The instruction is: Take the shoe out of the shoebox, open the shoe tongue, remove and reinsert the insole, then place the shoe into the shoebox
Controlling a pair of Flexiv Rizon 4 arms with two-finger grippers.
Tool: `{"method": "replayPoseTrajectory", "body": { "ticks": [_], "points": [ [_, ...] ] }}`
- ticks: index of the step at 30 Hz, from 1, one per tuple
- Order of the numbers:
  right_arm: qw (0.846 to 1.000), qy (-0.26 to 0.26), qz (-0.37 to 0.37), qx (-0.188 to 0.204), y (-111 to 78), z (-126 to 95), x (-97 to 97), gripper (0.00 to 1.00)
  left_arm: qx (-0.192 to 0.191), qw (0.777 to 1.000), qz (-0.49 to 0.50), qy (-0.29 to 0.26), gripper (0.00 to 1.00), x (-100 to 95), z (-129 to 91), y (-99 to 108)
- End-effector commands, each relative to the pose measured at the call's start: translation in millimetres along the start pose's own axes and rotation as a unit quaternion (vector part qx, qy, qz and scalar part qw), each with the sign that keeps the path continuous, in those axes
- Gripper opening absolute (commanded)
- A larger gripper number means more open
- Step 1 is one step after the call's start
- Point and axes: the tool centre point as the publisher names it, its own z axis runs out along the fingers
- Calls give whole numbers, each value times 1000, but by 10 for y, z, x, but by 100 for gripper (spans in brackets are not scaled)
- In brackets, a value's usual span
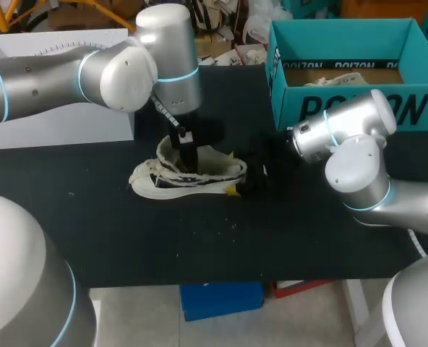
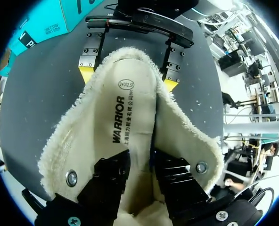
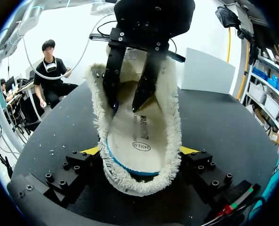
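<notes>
Looking on, I'd judge the shoe (image 1: 192, 181) out of the shoebox (image 1: 344, 108) and opened, with insole (image 2: 130, 108) work and reboxing left: it sits clamped between the right gripper's (image 3: 139, 150) jaws, the left gripper (image 3: 125, 104) reaching straight down inside it, jaws at the insole, gripping or not I cannot tell.

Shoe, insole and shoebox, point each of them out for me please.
shoe (image 1: 192, 189): head view, on its pale side wall.
insole (image 2: 130, 108): left wrist view, on its printed heel area.
shoebox (image 1: 420, 112): head view, on its front wall.
</notes>
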Motion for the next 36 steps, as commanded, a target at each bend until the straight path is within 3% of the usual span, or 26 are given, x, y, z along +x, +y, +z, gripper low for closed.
{"method": "replayPoseTrajectory", "body": {
  "ticks": [1, 17, 36],
  "points": [
    [1000, 0, 1, 1, -10, 18, -11, 0, -8, 999, -17, -45, 25, 109, -10, 22],
    [1000, 0, 1, 1, -10, 18, -11, 0, -86, 970, -102, -201, 27, 23, 94, -5],
    [1000, 0, 1, 1, -10, 18, -11, 0, -85, 948, -108, -288, 28, -451, 192, 50]
  ]
}}
